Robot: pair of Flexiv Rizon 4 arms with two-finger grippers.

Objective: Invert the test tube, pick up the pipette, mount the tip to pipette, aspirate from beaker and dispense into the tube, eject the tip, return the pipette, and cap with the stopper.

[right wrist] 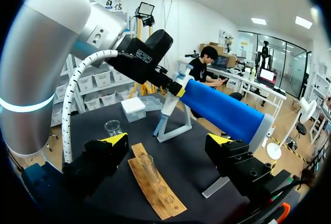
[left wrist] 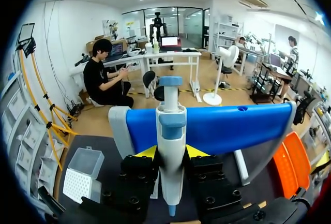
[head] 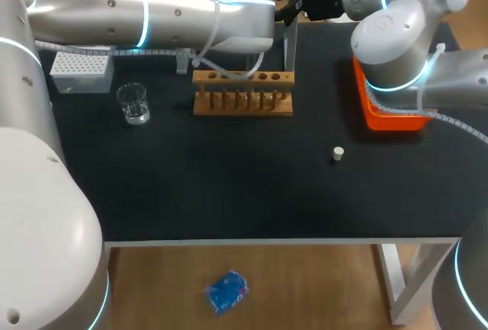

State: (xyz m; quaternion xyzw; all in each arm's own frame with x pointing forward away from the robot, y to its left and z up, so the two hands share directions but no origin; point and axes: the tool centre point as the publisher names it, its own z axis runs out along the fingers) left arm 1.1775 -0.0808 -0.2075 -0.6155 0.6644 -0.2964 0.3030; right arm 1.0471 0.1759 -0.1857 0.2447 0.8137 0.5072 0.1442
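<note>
The pipette [left wrist: 171, 131] hangs upright on the blue stand [left wrist: 232, 128], gripped from both sides by the fingers of the left end effector [left wrist: 171, 154], while the right end effector [right wrist: 166, 140] stands wide open and empty, the tube [right wrist: 148, 166] upright in the rack [right wrist: 155, 195] ahead of it.

The left arm [head: 114, 6] and right arm [head: 396, 33] are thick, rounded silver-white tubes dotted with small dark screws, with glowing pale-blue rings at the joints. A white ribbed cable hose [right wrist: 70, 110] loops alongside. Black, bolted fingers [right wrist: 103, 154] end in bright yellow tips.
</note>
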